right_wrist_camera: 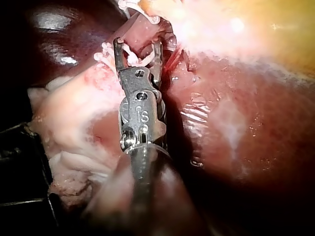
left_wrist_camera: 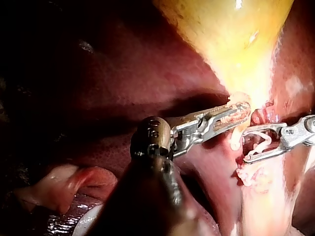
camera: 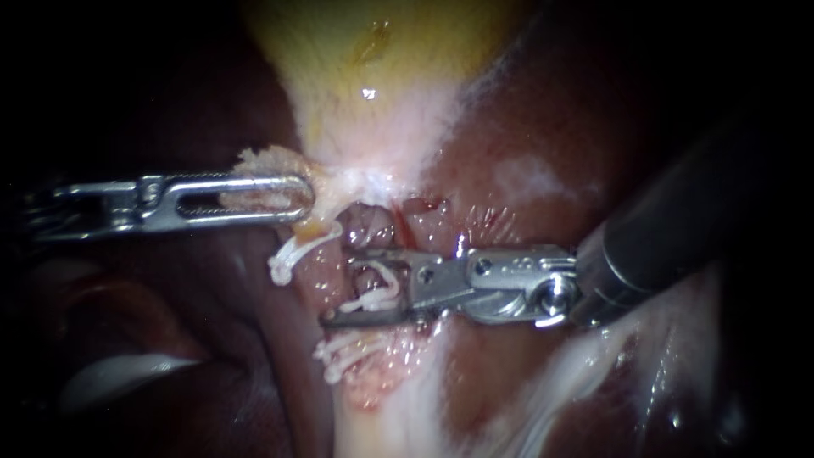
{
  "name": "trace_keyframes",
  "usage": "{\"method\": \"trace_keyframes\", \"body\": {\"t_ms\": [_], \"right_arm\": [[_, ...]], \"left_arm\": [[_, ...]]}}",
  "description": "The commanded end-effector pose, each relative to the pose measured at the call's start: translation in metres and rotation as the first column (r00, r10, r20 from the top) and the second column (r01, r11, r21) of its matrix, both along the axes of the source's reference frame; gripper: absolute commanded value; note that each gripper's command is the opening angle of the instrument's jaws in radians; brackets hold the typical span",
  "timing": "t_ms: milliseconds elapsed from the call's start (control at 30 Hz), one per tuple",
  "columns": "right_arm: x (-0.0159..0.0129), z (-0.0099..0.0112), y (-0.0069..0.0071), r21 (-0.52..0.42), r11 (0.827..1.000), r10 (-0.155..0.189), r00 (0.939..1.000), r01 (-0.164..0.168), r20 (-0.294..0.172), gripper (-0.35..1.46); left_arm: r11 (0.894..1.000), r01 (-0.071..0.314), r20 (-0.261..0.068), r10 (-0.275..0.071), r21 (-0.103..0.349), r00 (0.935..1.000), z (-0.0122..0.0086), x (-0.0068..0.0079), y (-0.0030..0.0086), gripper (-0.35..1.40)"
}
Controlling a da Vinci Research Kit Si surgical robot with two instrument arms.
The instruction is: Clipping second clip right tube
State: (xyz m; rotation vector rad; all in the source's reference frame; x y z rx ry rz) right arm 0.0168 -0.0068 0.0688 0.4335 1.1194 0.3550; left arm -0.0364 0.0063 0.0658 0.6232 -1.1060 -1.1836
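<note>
Two instruments are in your field. Your left instrument point(camera: 301, 199) comes in from 9 o'clock. Its jaws are clamped together on a flap of pale tissue point(camera: 254, 159) just under the yellow gallbladder point(camera: 373, 59), which fills 12 o'clock.

You have three white clips in sight. The upper clip point(camera: 292, 252) sits just below the left jaws, at their 5 o'clock. The lower clip point(camera: 343, 352) lies toward 6 o'clock, on pale, frayed tissue. The held clip point(camera: 379, 288) is between them, at centre, carried in your right instrument point(camera: 339, 287).

That instrument enters from 3 o'clock. Its jaws stand wide apart, both touching the bent clip, and they straddle the pink tube point(camera: 365, 227). I cannot tell whether it is the right one. Dark red liver point(camera: 551, 153) lies behind, from 1 to 3 o'clock.
</note>
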Motion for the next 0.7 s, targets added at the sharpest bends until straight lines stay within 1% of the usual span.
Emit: {"method": "trace_keyframes", "body": {"t_ms": [33,400,567,700], "right_arm": [[-0.0003,-0.0002,0.0000,0.002,1.000,-0.004,1.0000,0.004,-0.003,0.50],[-0.0025,-0.0013,0.0000,0.003,0.999,-0.032,0.9992,0.032,-0.024,0.50],[-0.0037,-0.0019,0.0003,-0.007,0.999,-0.046,0.9984,0.046,-0.032,0.50],[-0.0044,-0.0025,0.0007,-0.003,0.999,-0.048,0.9982,0.048,-0.035,0.50]], "left_arm": [[1.000,-0.001,0.001,0.001,0.000,1.0000,0.0000,0.0000,0.0000,-0.35],[1.000,-0.001,0.001,0.001,0.000,1.0000,0.0000,0.0001,0.0000,-0.35],[1.000,-0.001,0.001,0.001,0.000,1.0000,0.0000,0.0001,0.0000,-0.35],[1.000,-0.001,0.001,0.001,0.000,1.0000,0.0001,0.0001,-0.0001,-0.35]]}}
